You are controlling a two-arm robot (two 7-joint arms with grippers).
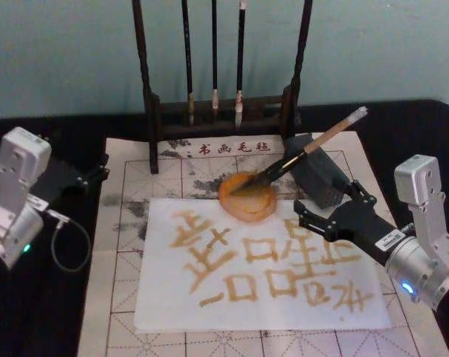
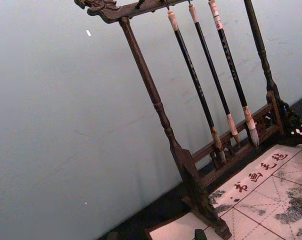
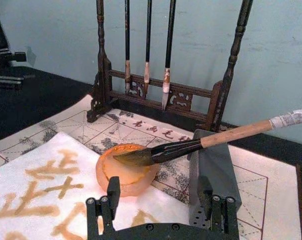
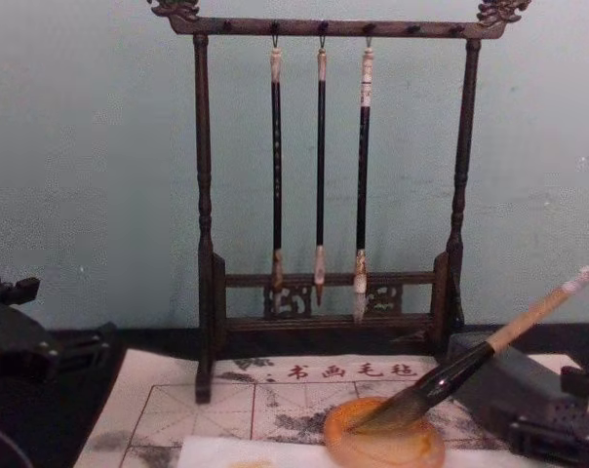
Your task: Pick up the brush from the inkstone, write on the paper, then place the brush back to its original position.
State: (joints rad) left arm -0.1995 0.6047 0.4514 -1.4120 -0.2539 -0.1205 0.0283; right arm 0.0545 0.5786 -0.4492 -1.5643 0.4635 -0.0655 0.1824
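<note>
The brush [image 1: 314, 145] lies slanted, its dark tip in the orange inkstone [image 1: 228, 201] and its tan handle propped on a grey block [image 1: 321, 178]. The white paper [image 1: 262, 301] in front of the inkstone carries several amber-brown characters. My right gripper [image 1: 330, 207] is open and holds nothing; it hovers low over the paper's right part, just right of the inkstone and below the brush shaft. In the right wrist view its fingertips [image 3: 111, 192] frame the inkstone [image 3: 123, 175] and the brush [image 3: 231, 135]. My left gripper [image 1: 91, 175] is parked at the far left, off the mat.
A dark wooden rack [image 1: 217, 111] with three thin hanging brushes stands behind the mat. The beige gridded mat [image 1: 120, 245] lies under the paper on a black table. A cable loop [image 1: 68, 242] lies beside the left arm.
</note>
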